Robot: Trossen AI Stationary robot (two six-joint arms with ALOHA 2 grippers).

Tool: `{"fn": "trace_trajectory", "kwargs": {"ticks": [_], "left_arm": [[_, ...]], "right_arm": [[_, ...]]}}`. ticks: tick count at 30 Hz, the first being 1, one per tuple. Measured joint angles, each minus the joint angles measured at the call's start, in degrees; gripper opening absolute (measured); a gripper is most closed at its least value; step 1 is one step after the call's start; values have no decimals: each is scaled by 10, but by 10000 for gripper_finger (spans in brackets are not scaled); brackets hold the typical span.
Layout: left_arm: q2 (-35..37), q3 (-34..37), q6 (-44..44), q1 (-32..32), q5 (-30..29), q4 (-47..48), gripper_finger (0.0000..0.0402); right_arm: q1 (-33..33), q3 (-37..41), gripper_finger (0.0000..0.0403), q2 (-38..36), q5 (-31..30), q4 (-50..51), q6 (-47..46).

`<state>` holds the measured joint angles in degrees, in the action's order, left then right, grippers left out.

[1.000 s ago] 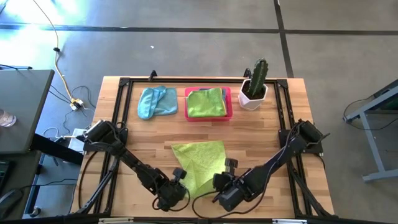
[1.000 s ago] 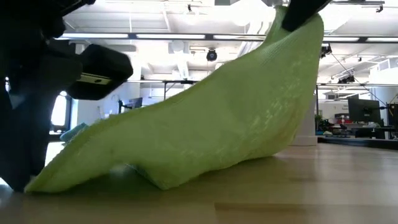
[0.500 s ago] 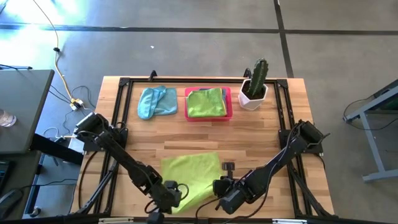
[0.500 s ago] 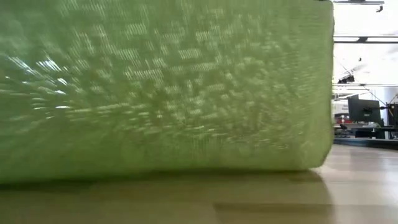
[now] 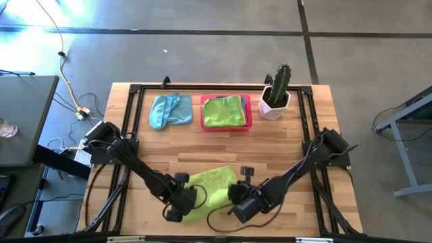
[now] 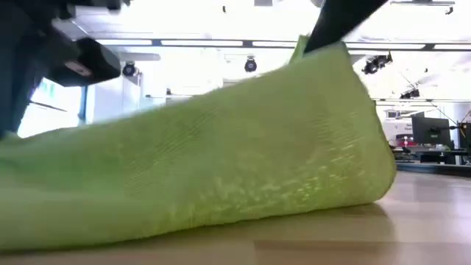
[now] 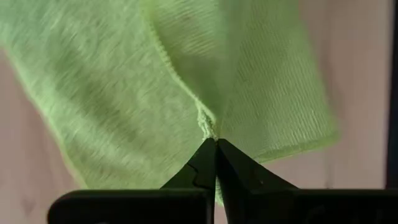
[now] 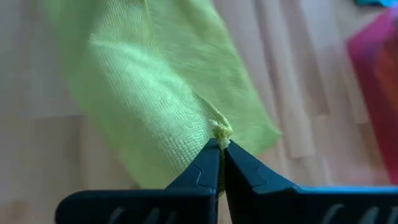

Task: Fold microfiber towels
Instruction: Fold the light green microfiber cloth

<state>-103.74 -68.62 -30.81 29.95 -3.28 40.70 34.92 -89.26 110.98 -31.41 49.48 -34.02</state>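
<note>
Pinching lime green towel (image 5: 209, 187), left gripper (image 7: 216, 144), right gripper (image 8: 221, 146)

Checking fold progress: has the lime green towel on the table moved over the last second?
Yes. In the high view the lime green towel now lies farther from the pink tray, drawn toward the table's near edge, pinched by the left gripper and right gripper.

A lab or workshop; concrete floor (image 5: 202, 54); strip-lit ceiling (image 6: 221, 22); monitors (image 6: 427, 132).
</note>
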Motion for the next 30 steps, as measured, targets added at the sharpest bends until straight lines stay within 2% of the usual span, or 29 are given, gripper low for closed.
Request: {"fn": "trace_trajectory", "kwargs": {"ticks": [7,13,21,30], "left_arm": [[0,15,-6,-19,20,29,1],[0,35,-10,-41,-1,41,1],[0,34,-5,-69,0,95,1],[0,34,-2,-82,-5,103,1]], "right_arm": [[-59,64,0,0,-20,-45,32],[-91,94,0,0,4,-84,58],[-109,97,0,0,17,-110,61],[-132,97,0,0,29,-110,71]]}}
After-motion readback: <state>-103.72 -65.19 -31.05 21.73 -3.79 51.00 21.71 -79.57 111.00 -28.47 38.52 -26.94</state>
